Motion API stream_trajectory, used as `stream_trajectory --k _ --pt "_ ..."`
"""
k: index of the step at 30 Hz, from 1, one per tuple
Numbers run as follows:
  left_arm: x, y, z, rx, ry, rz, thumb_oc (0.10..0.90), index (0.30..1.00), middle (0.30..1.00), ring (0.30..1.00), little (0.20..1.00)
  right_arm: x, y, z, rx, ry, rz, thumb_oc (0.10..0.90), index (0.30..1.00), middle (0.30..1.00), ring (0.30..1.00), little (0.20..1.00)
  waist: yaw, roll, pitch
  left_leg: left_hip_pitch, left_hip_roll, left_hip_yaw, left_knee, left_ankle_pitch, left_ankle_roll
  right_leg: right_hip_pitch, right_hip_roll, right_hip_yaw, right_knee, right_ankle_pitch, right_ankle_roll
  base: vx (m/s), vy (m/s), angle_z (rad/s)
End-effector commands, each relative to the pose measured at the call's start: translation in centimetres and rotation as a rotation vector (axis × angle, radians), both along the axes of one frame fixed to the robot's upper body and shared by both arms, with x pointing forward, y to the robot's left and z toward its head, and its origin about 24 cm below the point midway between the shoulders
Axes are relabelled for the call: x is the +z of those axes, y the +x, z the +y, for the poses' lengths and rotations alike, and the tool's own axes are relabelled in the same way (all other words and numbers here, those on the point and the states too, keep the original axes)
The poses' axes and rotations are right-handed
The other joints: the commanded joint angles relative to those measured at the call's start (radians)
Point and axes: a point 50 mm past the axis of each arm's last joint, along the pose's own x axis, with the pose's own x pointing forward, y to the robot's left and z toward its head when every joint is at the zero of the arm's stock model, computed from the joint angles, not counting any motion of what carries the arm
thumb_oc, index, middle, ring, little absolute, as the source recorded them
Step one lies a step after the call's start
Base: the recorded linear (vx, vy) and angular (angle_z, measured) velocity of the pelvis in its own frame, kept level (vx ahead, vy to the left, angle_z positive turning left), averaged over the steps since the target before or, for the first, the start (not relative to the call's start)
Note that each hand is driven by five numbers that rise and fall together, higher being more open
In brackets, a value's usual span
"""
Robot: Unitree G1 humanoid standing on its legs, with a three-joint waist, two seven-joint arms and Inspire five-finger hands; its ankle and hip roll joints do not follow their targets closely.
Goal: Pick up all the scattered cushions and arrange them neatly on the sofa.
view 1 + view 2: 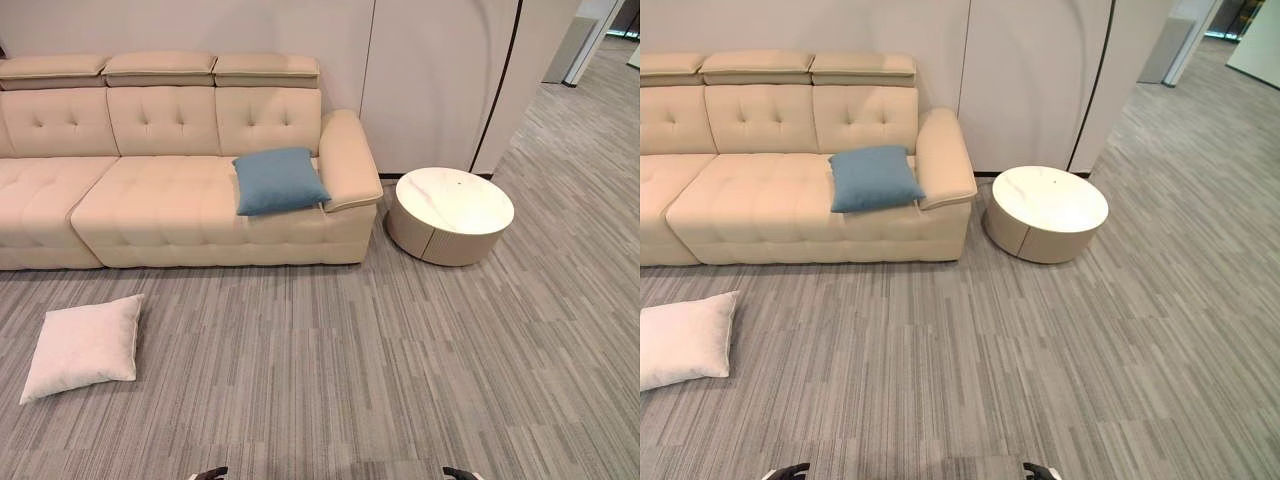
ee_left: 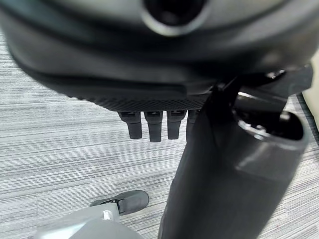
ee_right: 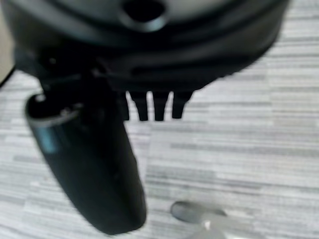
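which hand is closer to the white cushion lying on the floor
Left. The left hand sits low in the head view, off to the right of the white cushion on the floor. The right hand is much farther over, on the side toward the round table. Both hang empty.

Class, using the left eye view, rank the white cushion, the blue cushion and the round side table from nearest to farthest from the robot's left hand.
From the left hand, at the view's bottom edge:
1. White cushion, on the floor to the left.
2. Blue cushion, on the sofa seat by the right armrest.
3. Round side table, on the floor right of the sofa.
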Motion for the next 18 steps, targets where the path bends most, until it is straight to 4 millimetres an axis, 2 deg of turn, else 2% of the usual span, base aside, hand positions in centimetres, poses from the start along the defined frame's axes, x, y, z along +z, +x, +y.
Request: stream_trajectory --k 1,11,18 --pt "0.4 2.4 -0.3 -0.013 0.010 -0.077 0.800 0.900 0.900 0.900 0.900 0.8 1.7 -1.5 0.018 -0.077 -0.043 0.800 0.900 0.900 0.900 0.900 0.022 0.006 0.013 0.071 0.029 0.103 0.008 -0.132 -0.034 -0.028 -0.084 -0.073 0.005 0.009 0.123 0.06 0.014 0.00" --pt "0.3 1.9 -0.2 -0.011 0.015 -0.051 0.800 0.900 0.900 0.900 0.900 0.7 1.8 -1.4 0.046 -0.077 -0.027 0.800 0.900 0.900 0.900 0.900 0.034 0.002 0.019 0.070 0.017 0.103 0.008 -0.133 -0.014 -0.027 -0.093 -0.071 0.014 0.009 0.127 0.04 0.027 0.00" --pt "0.4 2.2 -0.1 0.007 0.010 -0.061 0.800 0.900 0.900 0.900 0.900 0.9 2.6 -1.1 0.063 -0.075 -0.050 0.800 0.900 0.900 0.900 0.900 0.056 -0.009 0.031 -0.012 -0.011 0.102 0.098 -0.163 0.017 -0.081 -0.125 -0.070 0.088 0.004 0.139 0.00 0.068 -0.01"
